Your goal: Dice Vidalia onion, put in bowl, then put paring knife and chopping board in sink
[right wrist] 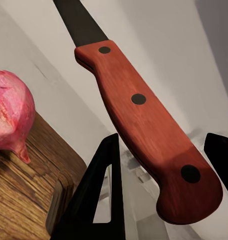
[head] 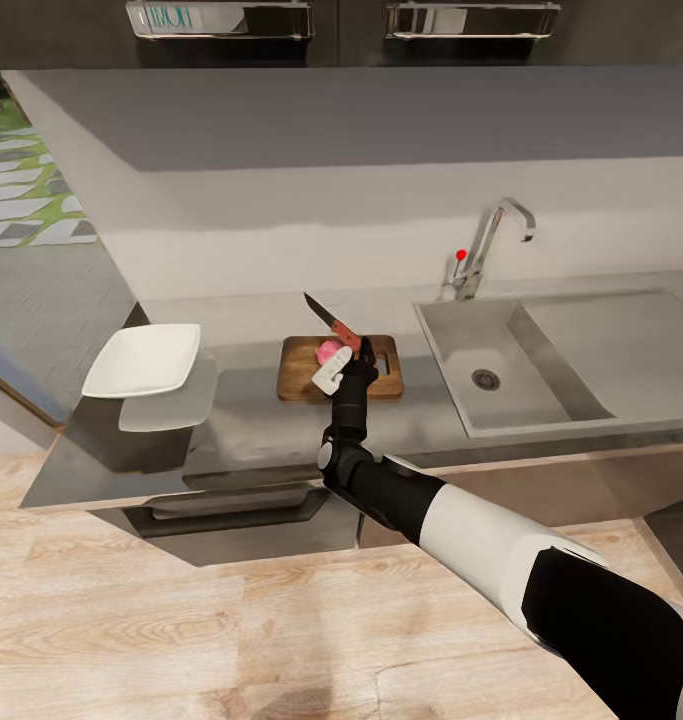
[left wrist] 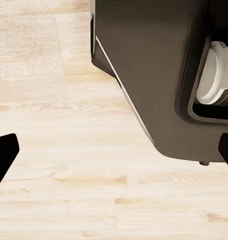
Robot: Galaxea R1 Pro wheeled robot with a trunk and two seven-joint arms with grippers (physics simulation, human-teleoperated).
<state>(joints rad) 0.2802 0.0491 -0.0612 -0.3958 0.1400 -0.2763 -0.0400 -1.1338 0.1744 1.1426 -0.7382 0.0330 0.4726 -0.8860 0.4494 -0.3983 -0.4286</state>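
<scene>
The Vidalia onion (pink-skinned here) sits on the chopping board, which lies on the countertop just left of the sink. Above the board, the right gripper is clamped on the reddish handle of the paring knife, its dark blade angled up and away toward the wall; the right wrist view shows that handle between the fingers. The white bowl stands well apart at the counter's left end. The left gripper hangs over the wooden floor, fingertips spread wide with nothing between them.
</scene>
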